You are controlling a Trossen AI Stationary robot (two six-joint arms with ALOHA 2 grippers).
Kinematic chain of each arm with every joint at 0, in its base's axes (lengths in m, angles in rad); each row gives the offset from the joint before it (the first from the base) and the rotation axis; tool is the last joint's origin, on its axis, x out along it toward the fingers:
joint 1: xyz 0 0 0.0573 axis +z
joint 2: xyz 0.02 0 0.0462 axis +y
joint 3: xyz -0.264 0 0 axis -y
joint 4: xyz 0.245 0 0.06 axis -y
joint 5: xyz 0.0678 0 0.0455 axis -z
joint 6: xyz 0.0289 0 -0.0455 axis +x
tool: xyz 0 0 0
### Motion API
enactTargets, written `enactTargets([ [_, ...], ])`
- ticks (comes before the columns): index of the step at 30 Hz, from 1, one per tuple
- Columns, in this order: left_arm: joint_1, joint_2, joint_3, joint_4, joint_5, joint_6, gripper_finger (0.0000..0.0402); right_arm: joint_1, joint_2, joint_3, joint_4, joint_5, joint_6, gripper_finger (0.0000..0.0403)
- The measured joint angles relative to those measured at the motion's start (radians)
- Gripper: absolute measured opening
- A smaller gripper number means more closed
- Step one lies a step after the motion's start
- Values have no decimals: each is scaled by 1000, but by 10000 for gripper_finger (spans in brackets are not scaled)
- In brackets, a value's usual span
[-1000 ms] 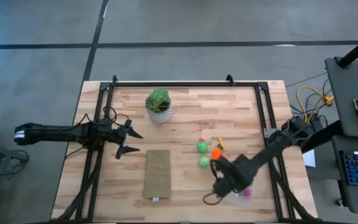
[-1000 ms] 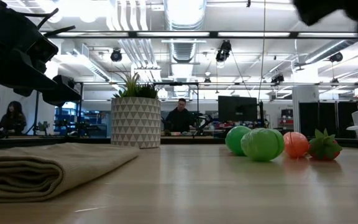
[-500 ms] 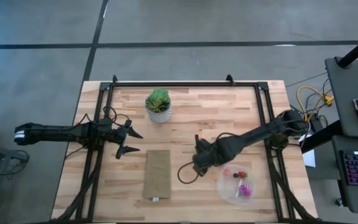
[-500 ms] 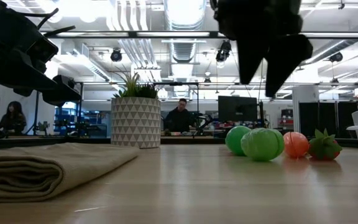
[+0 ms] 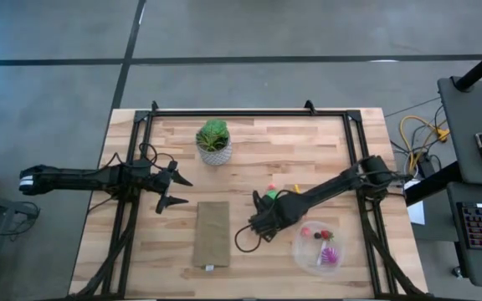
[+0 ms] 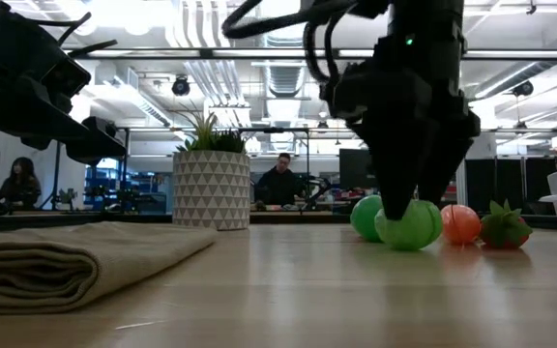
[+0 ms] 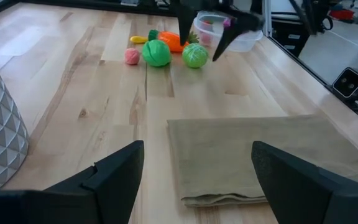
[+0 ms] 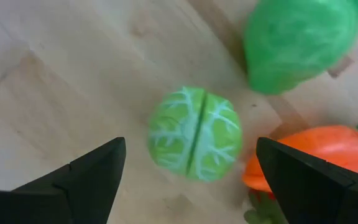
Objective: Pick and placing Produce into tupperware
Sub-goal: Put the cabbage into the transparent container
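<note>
The produce lies in a small cluster right of the table's middle: a ribbed green cabbage-like ball (image 8: 194, 134), a smooth green piece (image 8: 300, 43), an orange piece (image 8: 309, 165) and a pink piece (image 7: 132, 56). My right gripper (image 8: 194, 180) points straight down over the ribbed green ball, open, one finger on each side of it and apart from it; the low view shows it too (image 6: 409, 205). The tupperware (image 5: 319, 248) stands at the near right with red and magenta pieces inside. My left gripper (image 5: 174, 191) waits open at the table's left.
A folded tan cloth (image 5: 212, 234) lies flat left of the produce. A leafy plant in a white patterned pot (image 5: 214, 144) stands toward the far edge. A black frame rail (image 5: 249, 112) runs round the table top.
My right gripper has moved from over the tupperware toward the table's left and down, and now hangs low around the ribbed green ball, still open. The tupperware, hidden under the arm before, now shows.
</note>
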Motion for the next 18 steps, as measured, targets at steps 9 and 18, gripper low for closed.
enactTargets([
  [9,0,4,0,0,0,0,283,-9,85,42,20,1,-7,324],
  [18,0,5,0,0,0,0,283,-9,83,45,12,5,-4,269],
])
